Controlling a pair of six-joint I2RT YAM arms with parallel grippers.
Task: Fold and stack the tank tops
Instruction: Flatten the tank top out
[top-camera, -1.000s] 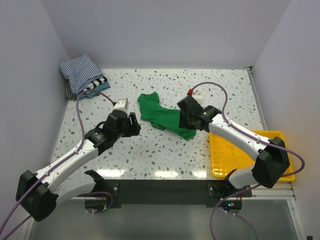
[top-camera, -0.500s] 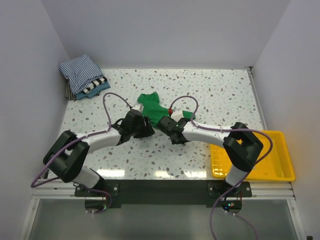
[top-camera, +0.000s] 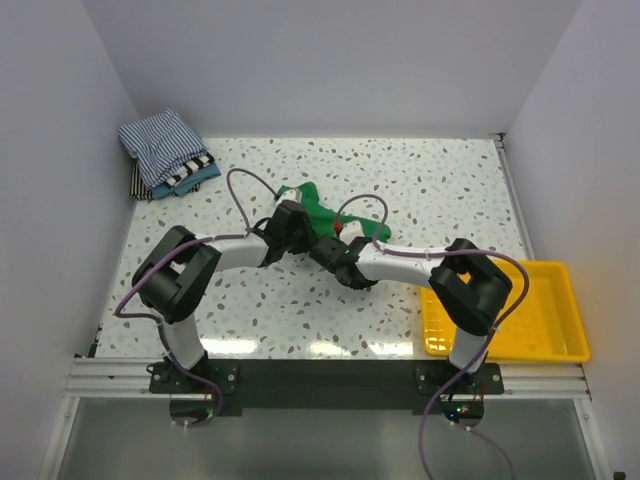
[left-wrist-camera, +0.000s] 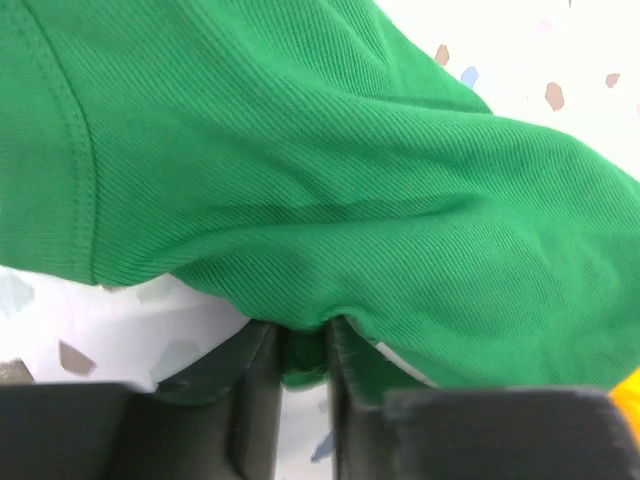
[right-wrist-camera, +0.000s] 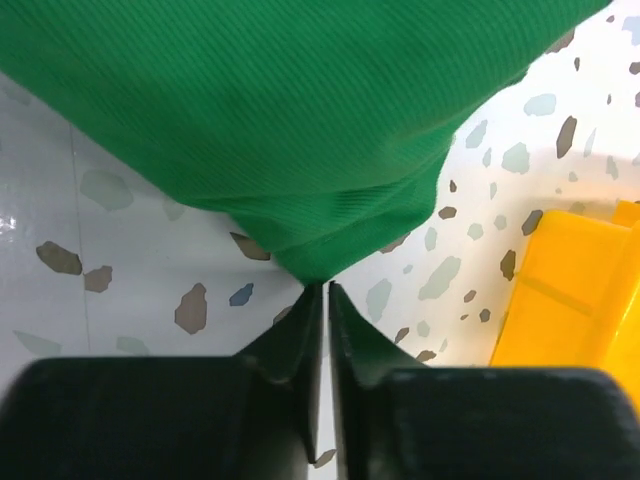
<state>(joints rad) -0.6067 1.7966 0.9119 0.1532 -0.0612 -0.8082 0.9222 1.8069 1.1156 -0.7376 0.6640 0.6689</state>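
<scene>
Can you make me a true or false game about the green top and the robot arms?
1. The left gripper and the right gripper both pinch the plain bright green cloth tank top. True.
2. The green top lies inside the yellow plastic tray. False: it is on the speckled table, between the two arms.
3. A thin blue-and-white striped cloth top sits on top of the pile of folded tops in the far left corner. True.
4. The yellow tray stands at the far left corner. False: it stands at the near right, beside the right arm's base.
</scene>
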